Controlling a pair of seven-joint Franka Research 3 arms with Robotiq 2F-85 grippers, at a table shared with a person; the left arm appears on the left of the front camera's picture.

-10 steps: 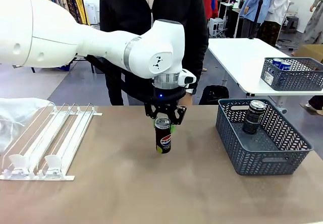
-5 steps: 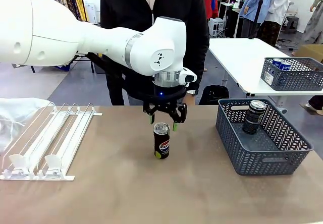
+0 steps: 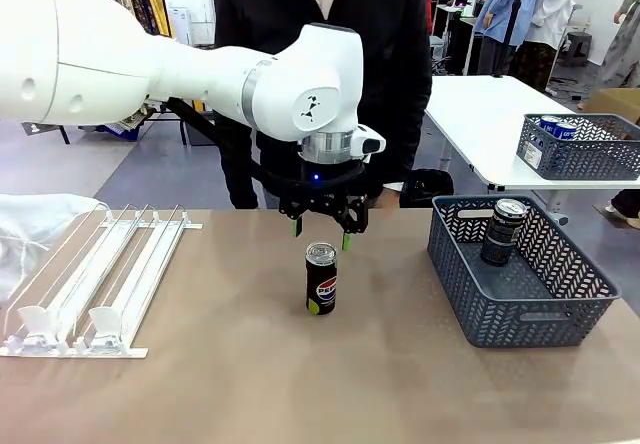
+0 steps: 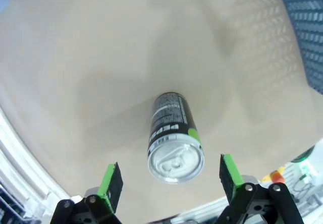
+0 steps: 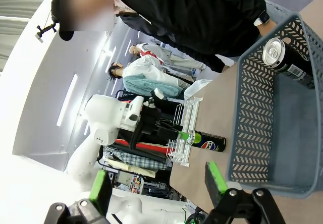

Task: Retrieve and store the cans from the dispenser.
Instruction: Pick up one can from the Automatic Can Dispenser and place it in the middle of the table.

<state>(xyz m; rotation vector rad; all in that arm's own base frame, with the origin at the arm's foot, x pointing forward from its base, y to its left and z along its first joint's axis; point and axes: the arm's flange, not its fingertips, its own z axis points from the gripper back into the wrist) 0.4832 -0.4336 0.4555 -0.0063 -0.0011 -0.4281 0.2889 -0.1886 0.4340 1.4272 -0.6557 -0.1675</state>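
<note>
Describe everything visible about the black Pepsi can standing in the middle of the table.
The black Pepsi can is slim, metal by its look, with a silver top and closed pull tab, a Pepsi logo, white lettering and a green patch near its base. It stands upright on the brown table, left of the grey mesh basket. The open left end effector hangs just above it, its green pads clear of the can.

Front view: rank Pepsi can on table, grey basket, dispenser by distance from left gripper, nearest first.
From the left gripper:
1. Pepsi can, directly below the open fingers, mid-table.
2. Grey basket, table's right side.
3. Dispenser, far left edge.
</note>
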